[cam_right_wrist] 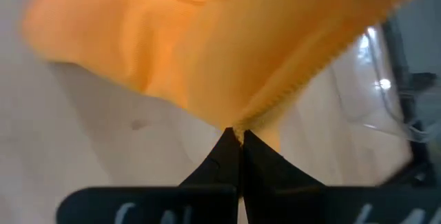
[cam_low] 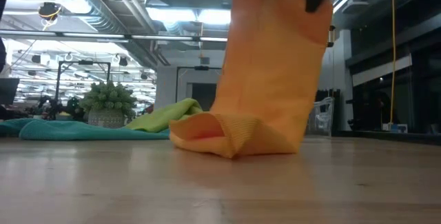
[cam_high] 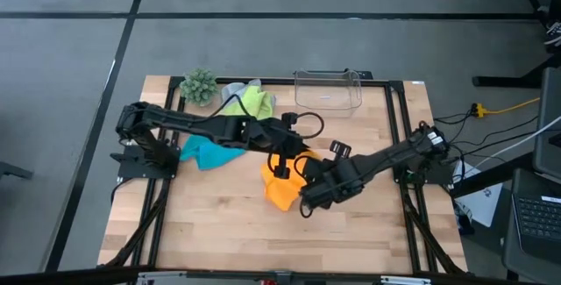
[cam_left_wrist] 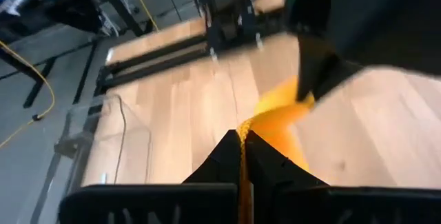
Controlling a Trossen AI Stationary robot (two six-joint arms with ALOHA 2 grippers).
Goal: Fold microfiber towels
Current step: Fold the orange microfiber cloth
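Note:
The orange towel hangs between my two grippers over the middle of the table; its lower end lies bunched on the wood. My left gripper is shut on its top edge and shows in its wrist view. My right gripper is shut on the same edge nearer the table's front, and shows in its wrist view. The turquoise towel lies crumpled at the left. The lime green towel lies at the far side on the light grey towel. My left gripper pinches the orange towel's upper edge between its two shut fingers, at one top corner. The towel hangs below the fingers, with its lower end on the table. My right gripper pinches the towel's hemmed edge between its two shut fingers, at the other top corner. The cloth hangs below it and runs across to the left gripper, fairly flat between the two.
A clear plastic box stands at the table's far edge, right of middle. A small green plant stands at the far left. Bare wood lies along the near side.

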